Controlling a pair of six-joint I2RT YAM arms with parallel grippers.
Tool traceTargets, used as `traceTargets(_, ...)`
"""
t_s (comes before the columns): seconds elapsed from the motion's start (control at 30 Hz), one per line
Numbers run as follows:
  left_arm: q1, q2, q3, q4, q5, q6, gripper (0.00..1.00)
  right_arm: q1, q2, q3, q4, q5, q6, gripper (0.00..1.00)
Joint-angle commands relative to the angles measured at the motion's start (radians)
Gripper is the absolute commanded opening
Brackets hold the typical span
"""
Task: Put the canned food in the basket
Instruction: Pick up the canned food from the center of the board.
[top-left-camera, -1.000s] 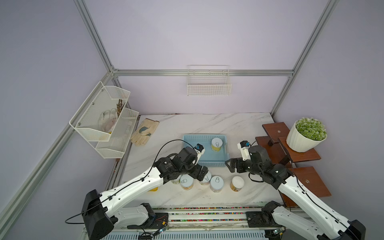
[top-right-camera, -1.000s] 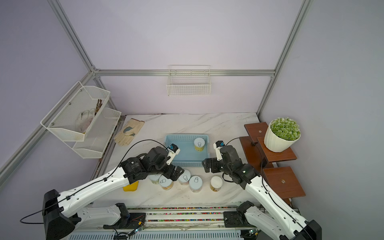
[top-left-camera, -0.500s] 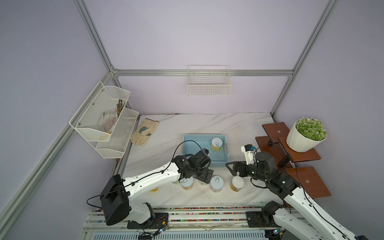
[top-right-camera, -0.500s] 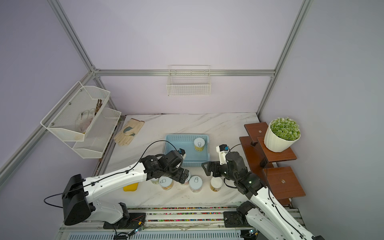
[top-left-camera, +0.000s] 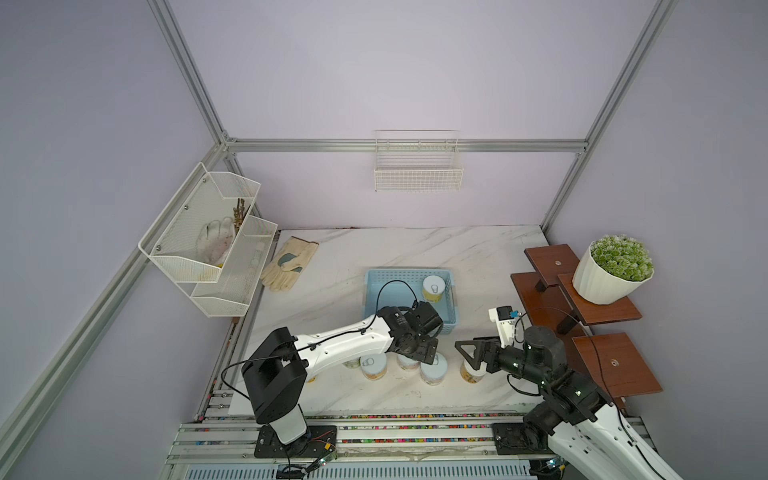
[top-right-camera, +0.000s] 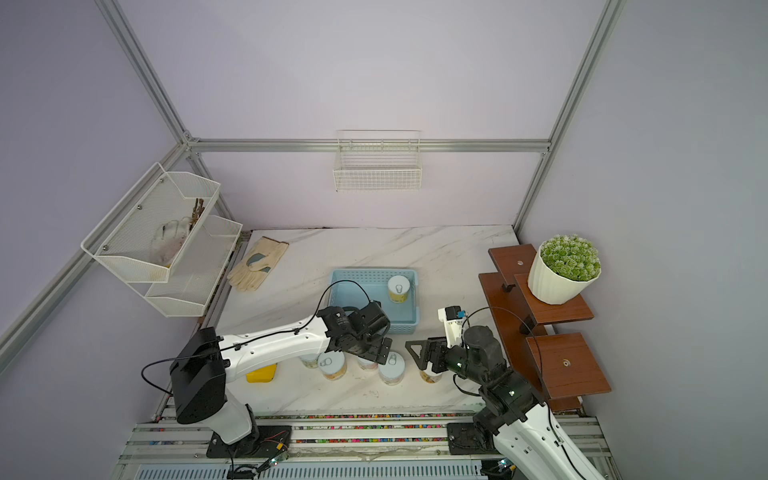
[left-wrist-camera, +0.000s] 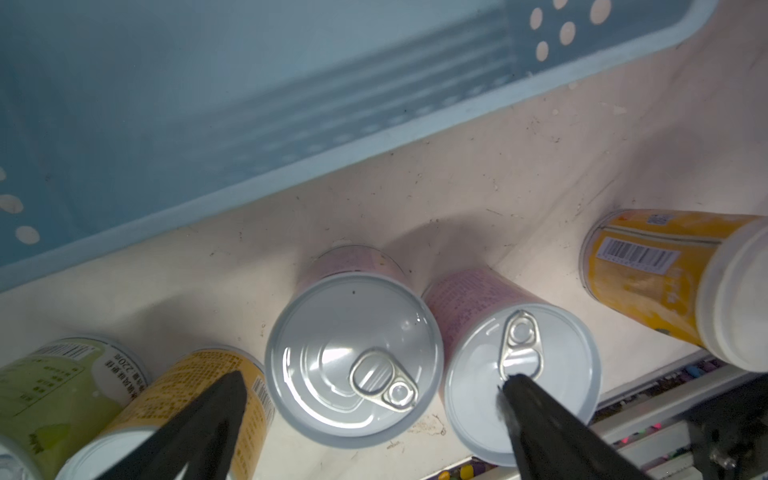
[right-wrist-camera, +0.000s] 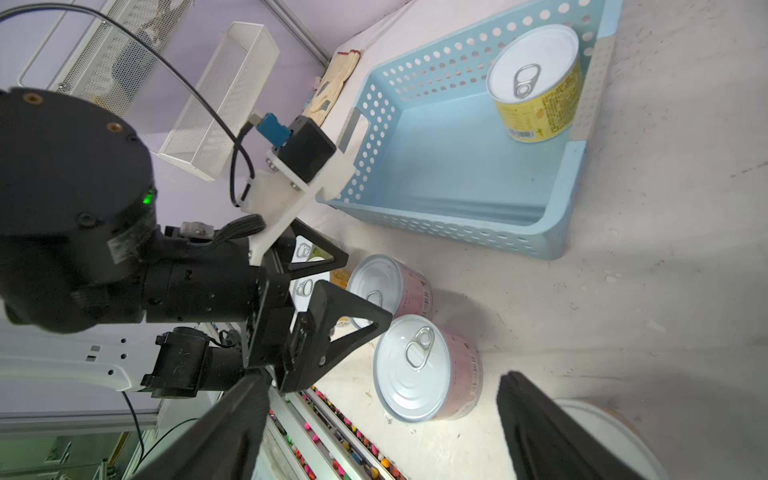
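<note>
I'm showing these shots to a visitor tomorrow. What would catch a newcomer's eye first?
Probably the light blue basket at mid-table, with a single yellow-labelled can standing in its far right corner. Next comes the row of cans in front of it, with the open left hand above the middle and the open right hand at the right end. The green plant on the brown shelves at the right also stands out.

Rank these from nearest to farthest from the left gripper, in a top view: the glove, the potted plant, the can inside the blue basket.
1. Can in the basket, just beyond the left gripper.
2. Glove, off to the far left.
3. Potted plant, on the right-side wooden shelf.
</note>
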Motion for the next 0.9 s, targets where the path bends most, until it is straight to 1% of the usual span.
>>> traceTargets(0.0,-0.001,0.011,0.037,-0.041,-0.074,-0.062,1.0,0.002,-0.011,-0.015,0.043,-0.036,0.004,0.92)
traceTargets(0.33,-0.002,0.103,0.113,-0.053,-0.093,-0.15,1.0,0.001,-0.001,-0.047,0.069,-0.044,0.016,0.91)
traceTargets(0.53,-0.002,0.119,0.101,-0.05,-0.09,-0.183,1.0,0.001,-0.015,-0.049,0.051,-0.042,0.01,0.91)
traceTargets(0.73,-0.004,0.112,0.069,-0.051,-0.072,-0.199,0.94,0.0,-0.011,-0.052,0.046,-0.03,0.011,0.91)
traceTargets(0.87,-0.005,0.113,0.046,-0.051,-0.066,-0.21,0.92,0.002,-0.003,-0.059,0.053,-0.03,0.015,0.91)
